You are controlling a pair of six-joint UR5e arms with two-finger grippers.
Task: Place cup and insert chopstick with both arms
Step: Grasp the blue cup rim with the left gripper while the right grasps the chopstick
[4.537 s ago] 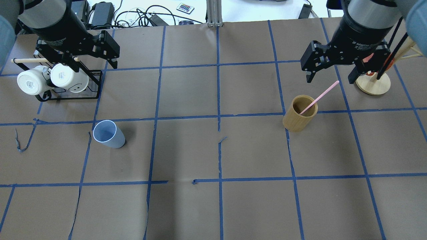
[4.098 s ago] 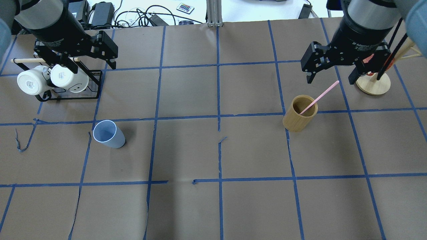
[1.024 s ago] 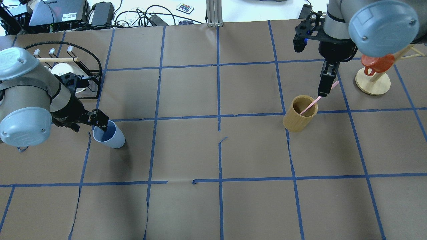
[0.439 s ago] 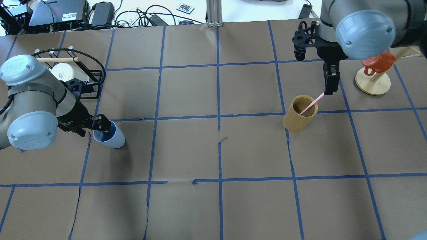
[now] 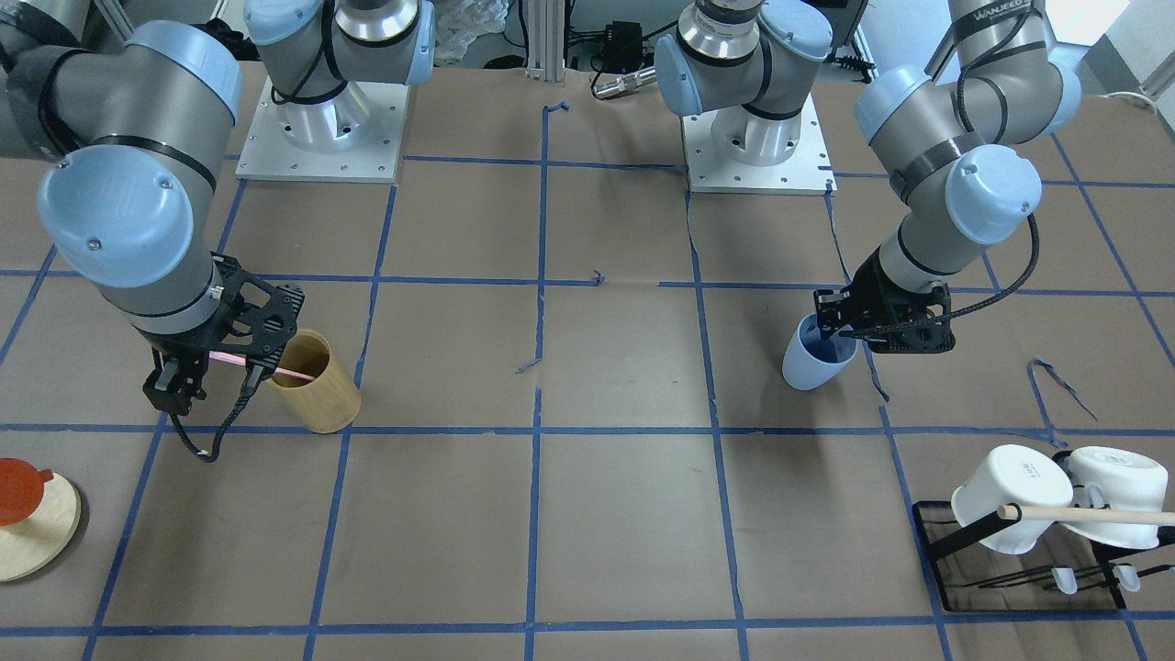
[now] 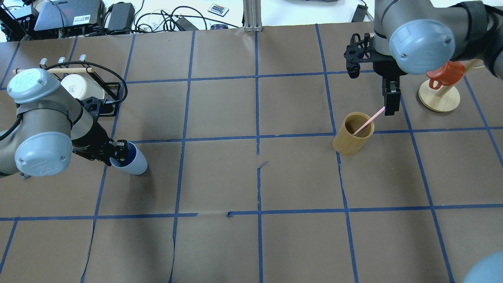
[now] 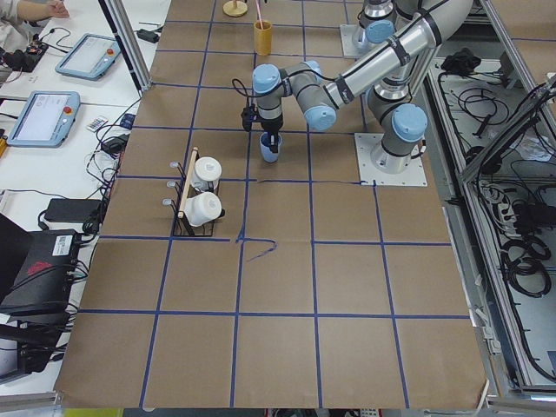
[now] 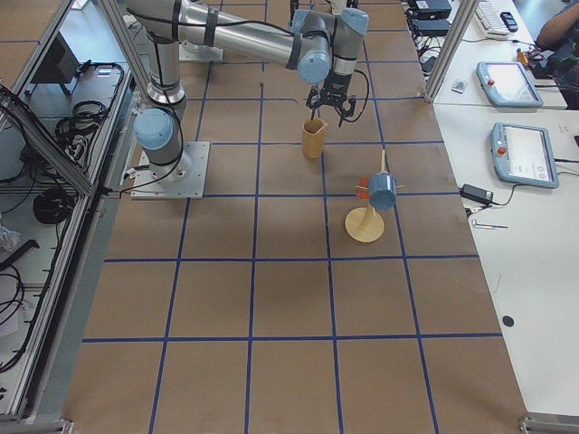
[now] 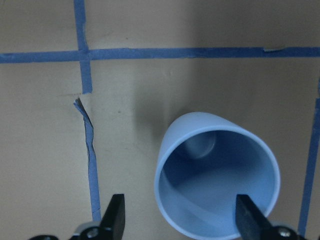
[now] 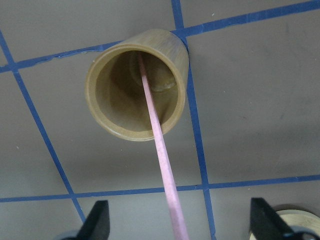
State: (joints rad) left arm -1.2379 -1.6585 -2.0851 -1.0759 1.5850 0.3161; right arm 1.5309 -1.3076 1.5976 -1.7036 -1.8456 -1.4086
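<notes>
- Right now, blue tape grids the brown-papered counter (image 6: 298,243); a black wire rack (image 5: 968,530) of white mugs (image 5: 1005,500) stands near the left arm (image 6: 43,118), a wooden stand (image 6: 438,98) with a red cup (image 6: 444,72) near the right arm (image 6: 420,43).
- Smooth, tapered and light blue, the cup (image 6: 135,163) stands on the counter, well apart from the tan cylindrical holder (image 6: 347,145).
- Thin and pink, the chopstick (image 6: 367,122) leans in that holder, jutting past its rim.
- Left jaws are spread astride the cup's wall, one finger inside.
- Right jaws are spread either side of the chopstick, not touching.

Smooth matt plastic cup (image 9: 215,175), wooden holder (image 10: 176,57), matt brown paper tabletop (image 6: 220,177)
</notes>
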